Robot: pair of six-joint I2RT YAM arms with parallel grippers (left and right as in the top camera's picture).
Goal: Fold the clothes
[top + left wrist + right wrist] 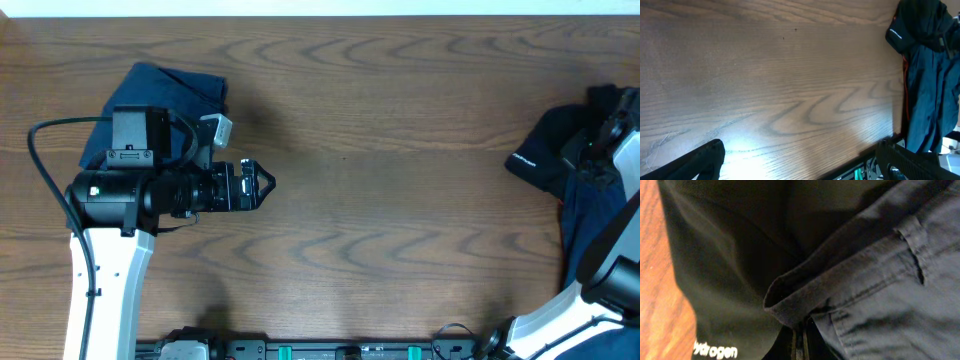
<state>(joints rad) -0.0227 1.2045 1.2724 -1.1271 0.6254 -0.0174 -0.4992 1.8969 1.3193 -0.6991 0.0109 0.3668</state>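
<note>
A: Task item, where?

B: Navy shorts (890, 295), bunched at the right edge of the overhead frame, part of them hanging off the table edge. A black garment (715, 280) with white lettering lies against them on the pile's left side. A second pair, the folded shorts (170, 90), sits at upper left of the overhead, partly under the left arm.

A: Handling?

B: My read is soft and limp. The denim-like weave gives it some body, and it's not slippery or fragile. It's light enough, but it will sag and drag. The best hold looks like the waistband near the belt loop (912, 235), where the thick seam should grip well. It probably needs pulling free of the black piece first.

A: Jaws?

B: Left gripper (805, 170) is spread wide with nothing in it, over bare wood left of centre. Right gripper (603, 138) is down in the pile. Its wrist view is all cloth with just the fingertips showing, and they're closed together.

A: Surface, room?

B: Table (400, 200) is flat brown wood grain, with a glare patch low in the left wrist view. I'd spread the shorts in the middle stretch. There's a pale strip along the overhead's top edge and rig hardware along the bottom. No more of the room shows.
</note>
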